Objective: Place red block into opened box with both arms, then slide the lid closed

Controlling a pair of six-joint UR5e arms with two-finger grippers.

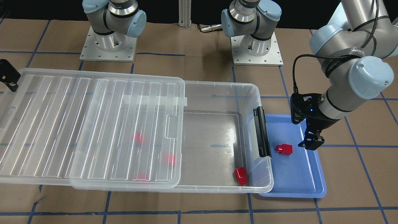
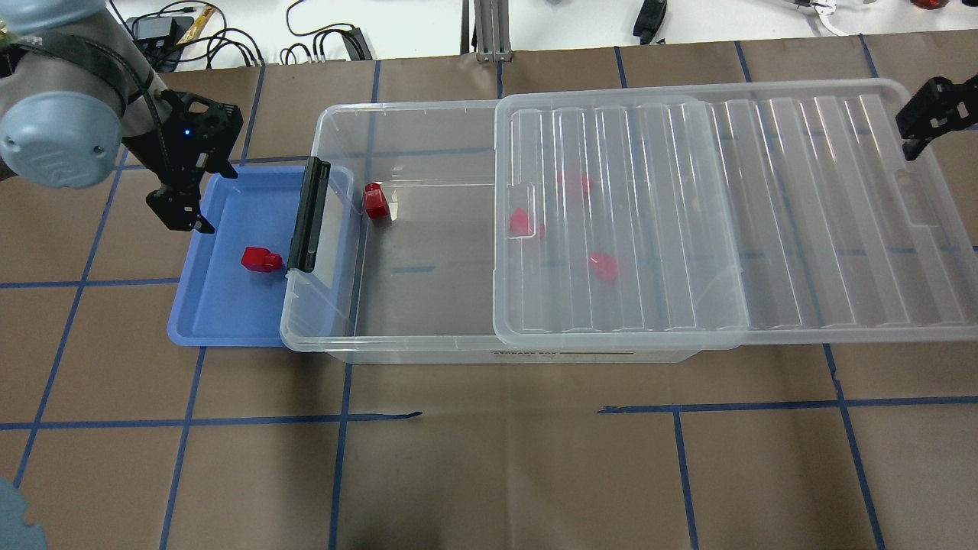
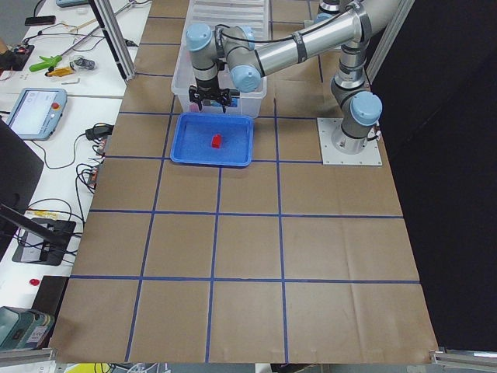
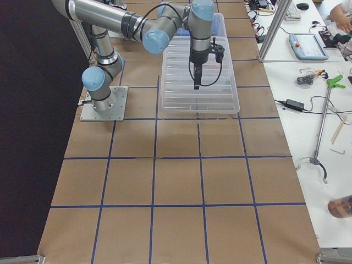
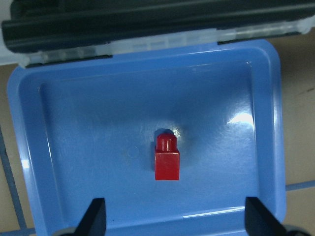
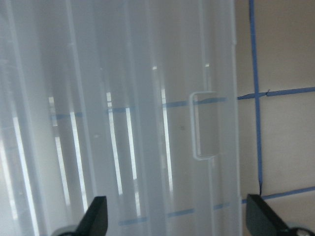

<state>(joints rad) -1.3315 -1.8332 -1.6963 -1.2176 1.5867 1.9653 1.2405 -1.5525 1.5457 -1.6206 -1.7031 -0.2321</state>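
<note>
Hangs the left pincer (image 5: 177, 221) over the blue tray (image 5: 74, 123), fingers (image 5: 96, 216) spread wide and pinching nothing, lined up for a straight drop. Finds the red block (image 5: 167, 160) below and centred between those fingers, flat on the tray floor, stub pointing away from the pincer toward the black latch bar (image 5: 147, 24) of the box (image 2: 328, 122). Touches nothing yet. Moves the right pincer (image 6: 177, 221) above the lid (image 6: 123, 98), likewise spread and empty, a handle recess (image 6: 204, 125) just ahead of it, probably sent there for the closing slide. Leaves the lid drawn off the box end nearest the left pincer, surely to keep the carry short. Shows four more red blocks (image 1: 241, 175) already inside.
</note>
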